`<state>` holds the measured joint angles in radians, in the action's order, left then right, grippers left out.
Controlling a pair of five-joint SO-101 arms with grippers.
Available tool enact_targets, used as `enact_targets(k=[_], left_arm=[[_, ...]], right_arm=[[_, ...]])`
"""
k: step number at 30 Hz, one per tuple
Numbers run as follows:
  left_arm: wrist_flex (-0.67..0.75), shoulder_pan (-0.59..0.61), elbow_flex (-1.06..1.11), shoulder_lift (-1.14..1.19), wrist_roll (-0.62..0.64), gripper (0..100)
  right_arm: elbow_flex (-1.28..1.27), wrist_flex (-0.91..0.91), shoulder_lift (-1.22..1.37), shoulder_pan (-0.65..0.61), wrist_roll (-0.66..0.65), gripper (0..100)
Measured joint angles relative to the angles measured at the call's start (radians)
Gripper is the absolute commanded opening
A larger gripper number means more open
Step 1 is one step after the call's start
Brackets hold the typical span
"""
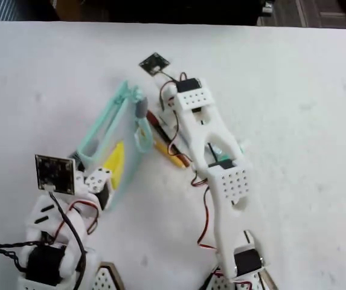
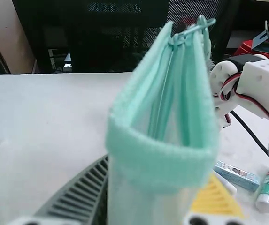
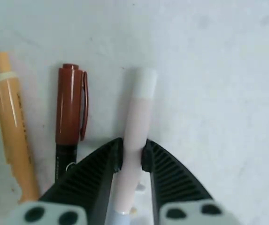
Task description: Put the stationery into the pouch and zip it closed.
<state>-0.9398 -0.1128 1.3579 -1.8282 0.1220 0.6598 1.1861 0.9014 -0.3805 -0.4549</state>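
While right hand (image 3: 132,154) pinches pink pen (image 3: 136,117) flat on worktop (image 3: 209,70), beside brown pen (image 3: 68,103) and orange pen (image 3: 12,126) | pen: light, stiff, slick, likely pivots; grip mid-barrel | left hand (image 2: 148,201) clamps soft, floppy pouch (image 2: 162,140), mouth gaping.

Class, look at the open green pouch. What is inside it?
Through the pouch's open mouth only its own pale green walls show. Its near rim hides the bottom, so contents there cannot be ruled out.

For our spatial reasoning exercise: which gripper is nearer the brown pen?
Right. The right gripper grips the pale pen lying beside the brown pen; the left gripper holds the pouch, farther off.
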Motion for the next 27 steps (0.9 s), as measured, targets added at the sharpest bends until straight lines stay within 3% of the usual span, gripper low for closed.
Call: enact_targets(k=[12, 27], left_arm=[[0.000, 0.000, 0.000, 0.000, 0.000, 20], [0.000, 0.000, 0.000, 0.000, -0.002, 20]], right_arm=[[0.025, 0.092, -0.061, 0.000, -0.002, 1.7], [0.284, 0.347, -0.466, 0.011, -0.002, 1.7]])
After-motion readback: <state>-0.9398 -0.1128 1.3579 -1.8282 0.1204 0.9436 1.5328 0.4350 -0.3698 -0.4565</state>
